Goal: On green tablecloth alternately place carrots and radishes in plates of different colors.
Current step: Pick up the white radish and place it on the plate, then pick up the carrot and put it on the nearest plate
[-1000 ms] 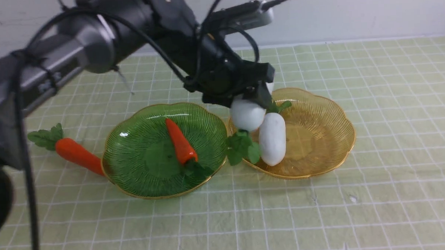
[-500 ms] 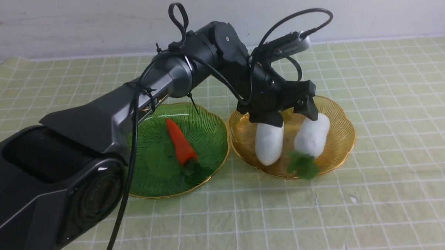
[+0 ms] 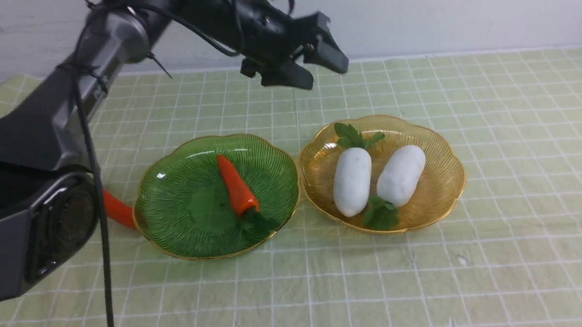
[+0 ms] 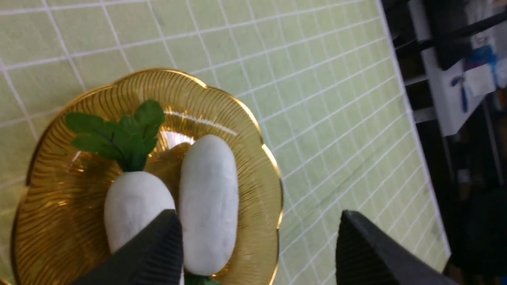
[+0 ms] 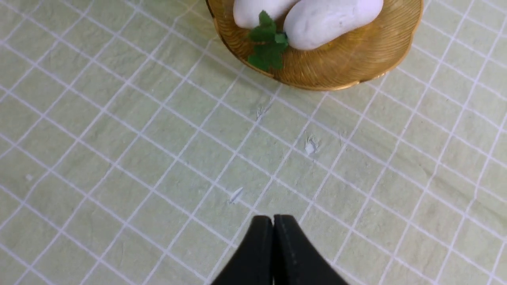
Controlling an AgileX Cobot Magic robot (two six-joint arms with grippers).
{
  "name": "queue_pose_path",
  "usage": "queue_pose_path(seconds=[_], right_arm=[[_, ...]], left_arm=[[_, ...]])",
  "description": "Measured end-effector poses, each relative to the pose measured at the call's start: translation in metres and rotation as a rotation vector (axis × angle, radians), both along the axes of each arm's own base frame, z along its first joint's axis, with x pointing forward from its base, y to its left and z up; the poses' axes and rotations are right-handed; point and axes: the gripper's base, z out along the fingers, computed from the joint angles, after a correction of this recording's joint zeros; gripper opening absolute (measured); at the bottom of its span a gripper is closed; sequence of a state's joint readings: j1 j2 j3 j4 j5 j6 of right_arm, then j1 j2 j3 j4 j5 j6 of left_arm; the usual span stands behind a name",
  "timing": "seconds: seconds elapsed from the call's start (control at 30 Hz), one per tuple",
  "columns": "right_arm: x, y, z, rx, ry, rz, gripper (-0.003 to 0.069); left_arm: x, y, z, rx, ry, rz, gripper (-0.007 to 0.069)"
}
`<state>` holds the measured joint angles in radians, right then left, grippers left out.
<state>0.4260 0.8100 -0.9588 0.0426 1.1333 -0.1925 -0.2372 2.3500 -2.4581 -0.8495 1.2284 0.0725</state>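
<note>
I see my left gripper (image 3: 311, 66) spread wide, gripping nothing, raised at eleven o'clock of the amber plate (image 3: 443, 146). My right gripper (image 5: 273, 227) has its fingers pressed together, empty, above the green tablecloth (image 5: 119, 138).

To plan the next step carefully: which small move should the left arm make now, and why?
Probably swing the open, empty left end effector toward the loose carrot on the green tablecloth beside the green plate: both radishes lie in the amber plate, and the green plate holds only one carrot.
</note>
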Motion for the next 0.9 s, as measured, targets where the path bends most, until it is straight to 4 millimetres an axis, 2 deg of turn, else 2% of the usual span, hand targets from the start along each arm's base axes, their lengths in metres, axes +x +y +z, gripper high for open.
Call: queue_pose_path(seconds=[0.17,0.33,0.43,0.47,0.5,0.6,0.7,0.8,0.83,0.9], right_arm=[[0.003,0.000,0.002,-0.004,-0.042,-0.006,-0.0015],[0.004,-0.003,0.002,-0.030,-0.054,-0.012,-0.0015],[0.004,-0.003,0.002,-0.040,-0.058,-0.014,-0.0015],[0.004,-0.003,0.002,-0.042,-0.059,-0.015,-0.0015],[0.004,-0.004,0.002,-0.043,-0.059,-0.015,-0.0015],[0.004,-0.004,0.002,-0.044,-0.059,-0.015,-0.0015],[0.004,-0.003,0.002,-0.036,-0.057,-0.013,-0.0015],[0.004,-0.001,0.003,-0.014,-0.055,-0.009,-0.0015],[0.004,-0.001,0.003,-0.013,-0.055,-0.009,-0.0015],[0.004,-0.001,0.003,-0.007,-0.054,-0.008,-0.0015]], left_arm=[[0.007,0.028,0.006,-0.041,0.021,0.061,0.0344],[0.008,0.078,0.024,0.026,0.007,0.197,0.0170],[-0.004,0.113,0.037,0.165,-0.020,0.284,0.0048],[-0.006,0.115,0.041,0.175,-0.029,0.291,0.0048],[-0.020,0.135,0.048,0.293,-0.039,0.341,0.0012],[-0.041,0.168,0.049,0.459,-0.004,0.429,-0.0006],[-0.061,0.209,0.031,0.552,0.126,0.548,-0.0008],[-0.071,0.250,-0.006,0.522,0.332,0.683,-0.0008],[-0.072,0.252,-0.009,0.519,0.345,0.689,-0.0008],[-0.074,0.265,-0.034,0.480,0.461,0.732,-0.0004]])
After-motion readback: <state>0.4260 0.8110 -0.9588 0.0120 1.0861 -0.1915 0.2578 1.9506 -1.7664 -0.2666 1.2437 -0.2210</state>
